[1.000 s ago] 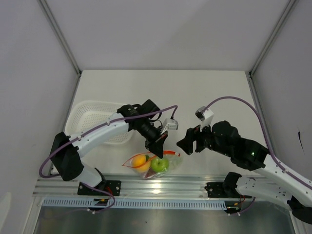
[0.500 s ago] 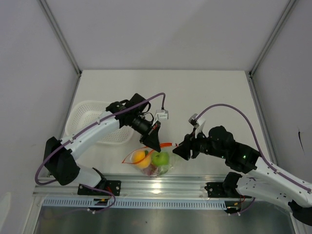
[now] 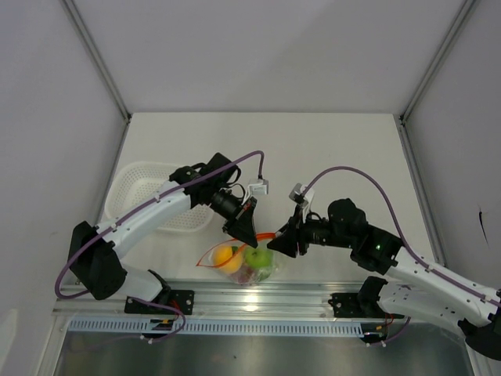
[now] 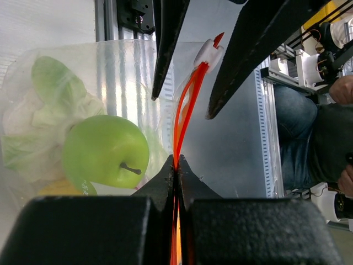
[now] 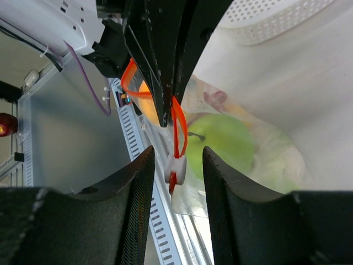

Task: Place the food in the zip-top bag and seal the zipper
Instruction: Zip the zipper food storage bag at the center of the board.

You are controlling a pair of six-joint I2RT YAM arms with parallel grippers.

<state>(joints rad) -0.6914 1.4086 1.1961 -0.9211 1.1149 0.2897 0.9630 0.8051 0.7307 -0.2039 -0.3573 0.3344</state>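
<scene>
The pale table point(image 3: 329, 149) fills the middle of the top view. A white perforated basket point(image 3: 149, 196) sits on it at the left of the frame. At lower centre, by the table's near edge, the clear zip-top bag point(image 3: 278, 266) rests with an orange point(image 3: 225, 256) and a green apple point(image 3: 257, 256) inside.

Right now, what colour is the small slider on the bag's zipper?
The small plastic slider is white, on a red-orange zipper strip; clearest in the left wrist view.
</scene>
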